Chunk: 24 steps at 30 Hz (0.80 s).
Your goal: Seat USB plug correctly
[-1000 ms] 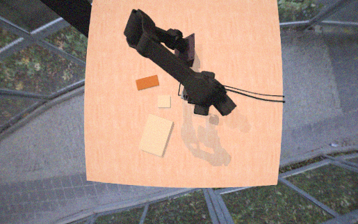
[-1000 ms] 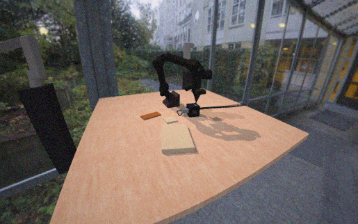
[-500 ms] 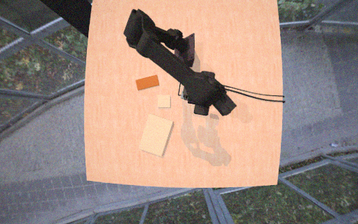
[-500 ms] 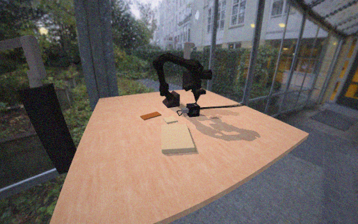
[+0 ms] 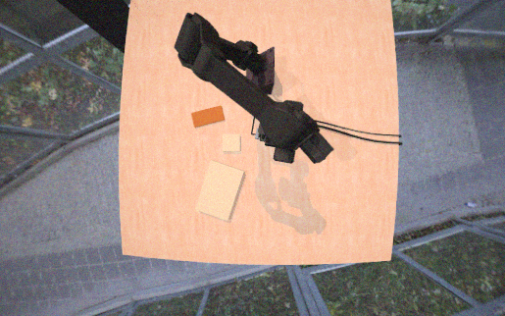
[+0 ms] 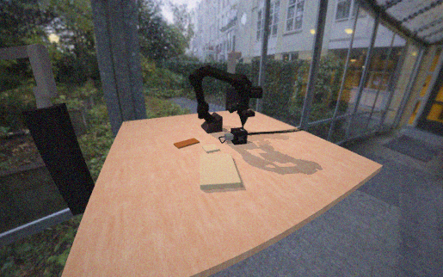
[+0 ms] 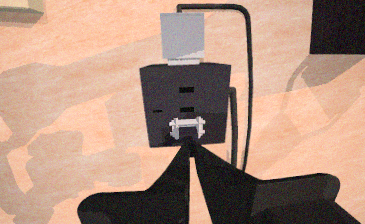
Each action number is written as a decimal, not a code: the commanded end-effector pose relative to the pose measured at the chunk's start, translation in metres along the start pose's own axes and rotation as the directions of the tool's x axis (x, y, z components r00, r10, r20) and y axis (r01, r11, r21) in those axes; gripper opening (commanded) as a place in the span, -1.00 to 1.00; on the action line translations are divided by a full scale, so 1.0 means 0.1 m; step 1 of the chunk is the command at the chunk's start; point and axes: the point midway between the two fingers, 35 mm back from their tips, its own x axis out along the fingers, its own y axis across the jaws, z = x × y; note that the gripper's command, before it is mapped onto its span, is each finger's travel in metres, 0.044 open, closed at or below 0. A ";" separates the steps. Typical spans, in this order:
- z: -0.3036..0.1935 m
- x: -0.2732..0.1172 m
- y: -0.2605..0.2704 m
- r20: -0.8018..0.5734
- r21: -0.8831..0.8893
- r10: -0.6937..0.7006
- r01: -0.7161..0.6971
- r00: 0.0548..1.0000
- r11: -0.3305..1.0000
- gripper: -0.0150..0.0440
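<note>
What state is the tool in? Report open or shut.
Shut on nothing: in the wrist view the tool has its fingers pinched nearly together at the power cube.

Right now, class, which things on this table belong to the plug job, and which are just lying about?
Belong to the job:
- USB plug, not in the claw
- power cube, with the plug beside it
- black cable running off the table edge

Just lying about:
- orange block
- small tan square
- large tan slab
</note>
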 end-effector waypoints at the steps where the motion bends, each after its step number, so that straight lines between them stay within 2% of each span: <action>1: 0.02 0.02 0.00 0.007 -0.003 -0.001 0.001 1.000 1.000 -0.49; 20: 0.02 0.02 0.00 0.007 -0.003 -0.001 0.001 1.000 1.000 -0.49; 24: 0.00 0.00 0.00 0.000 0.000 0.000 0.000 1.000 1.000 -0.17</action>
